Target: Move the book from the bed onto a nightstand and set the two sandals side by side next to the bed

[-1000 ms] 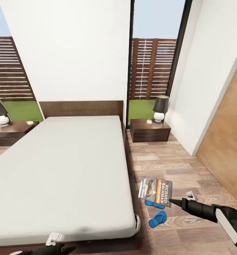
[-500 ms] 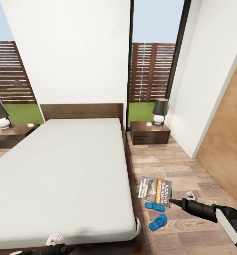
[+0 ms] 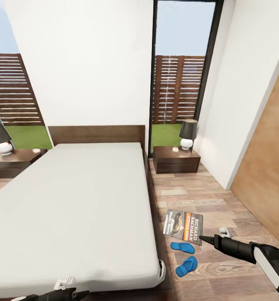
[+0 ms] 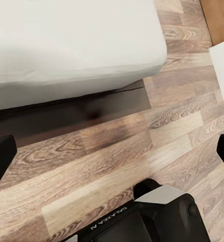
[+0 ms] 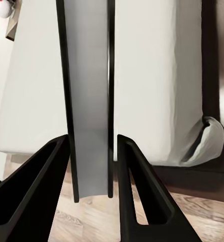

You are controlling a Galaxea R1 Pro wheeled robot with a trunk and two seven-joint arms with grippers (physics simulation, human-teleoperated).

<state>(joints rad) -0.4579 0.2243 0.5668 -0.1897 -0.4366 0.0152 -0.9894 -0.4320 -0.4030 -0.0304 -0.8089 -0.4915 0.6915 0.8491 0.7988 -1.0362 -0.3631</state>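
Book [image 3: 183,226], thick dark hardcover with orange band, is pinched in the right claw [image 3: 201,238]; carry it level to the dark reddish-brown nightstand [image 3: 176,159].

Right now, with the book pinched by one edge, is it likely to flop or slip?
The book looks thick, so it may be heavy. It juts sideways from the right gripper without sagging, so probably stiff enough. Held only at one edge between the fingers, it might pivot or slip.
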